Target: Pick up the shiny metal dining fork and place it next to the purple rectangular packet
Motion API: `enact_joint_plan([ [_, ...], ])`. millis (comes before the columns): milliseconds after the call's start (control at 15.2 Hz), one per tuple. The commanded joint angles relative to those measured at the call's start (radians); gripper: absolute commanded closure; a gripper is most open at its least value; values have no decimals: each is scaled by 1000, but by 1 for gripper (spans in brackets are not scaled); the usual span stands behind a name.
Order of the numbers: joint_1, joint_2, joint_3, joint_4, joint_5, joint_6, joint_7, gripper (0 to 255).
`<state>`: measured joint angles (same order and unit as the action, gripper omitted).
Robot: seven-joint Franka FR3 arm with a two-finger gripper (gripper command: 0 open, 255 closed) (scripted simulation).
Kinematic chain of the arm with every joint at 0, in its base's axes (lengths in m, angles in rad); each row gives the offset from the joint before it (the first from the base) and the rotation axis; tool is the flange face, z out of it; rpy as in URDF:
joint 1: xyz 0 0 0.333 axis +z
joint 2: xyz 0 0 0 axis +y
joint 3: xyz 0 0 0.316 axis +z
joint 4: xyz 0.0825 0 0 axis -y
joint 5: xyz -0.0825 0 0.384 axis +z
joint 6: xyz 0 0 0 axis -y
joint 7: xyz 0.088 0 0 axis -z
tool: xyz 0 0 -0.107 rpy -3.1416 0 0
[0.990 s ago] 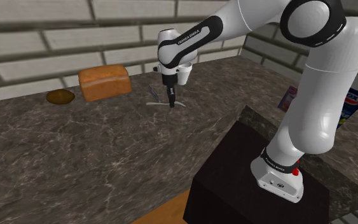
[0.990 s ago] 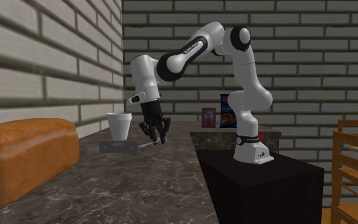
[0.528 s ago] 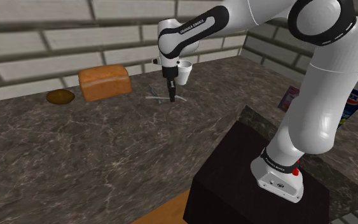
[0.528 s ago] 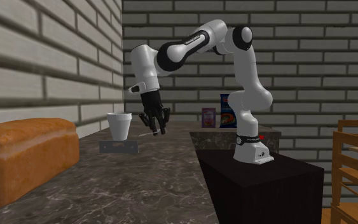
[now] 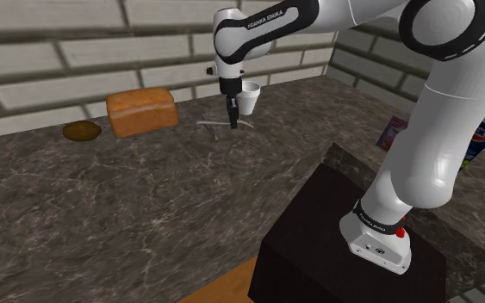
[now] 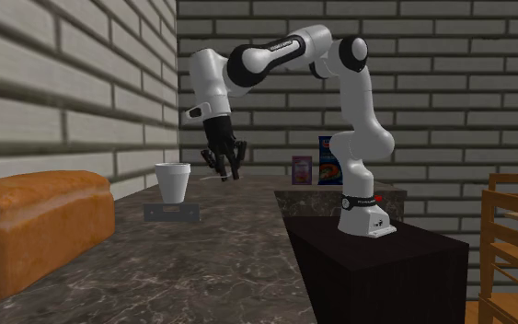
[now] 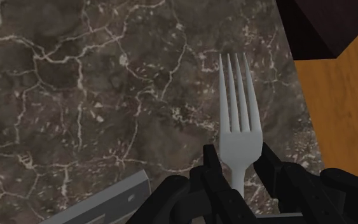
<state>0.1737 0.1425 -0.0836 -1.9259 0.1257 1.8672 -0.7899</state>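
Fork (image 7: 236, 108) is clasped within the gripper (image 7: 237, 158), tines protruding.

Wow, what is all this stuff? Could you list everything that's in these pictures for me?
fork: one, pale grey, held above the counter
cup: one, white, by the slab
slab: one, grey, flat on the counter
loaf: one, orange-brown, on the counter by the wall
lump: one, brown, beside the loaf
purple packet: one, upright beyond the stand
blue packet: one, beside the purple packet
counter: one, dark, marbled
wall: grey brick, behind the counter
chair: one, wooden, second exterior view's right edge
stand: one, black box
arm: one, white with dark joints, on the stand
gripper: one, black, shut on the fork
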Motion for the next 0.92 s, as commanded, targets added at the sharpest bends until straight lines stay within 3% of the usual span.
enact_joint_plan([
  [0, -1, -10, -1, 18, -2, -29, 3, 255],
  [858, -2, -48, -2, 147, -9, -194, 21, 255],
])
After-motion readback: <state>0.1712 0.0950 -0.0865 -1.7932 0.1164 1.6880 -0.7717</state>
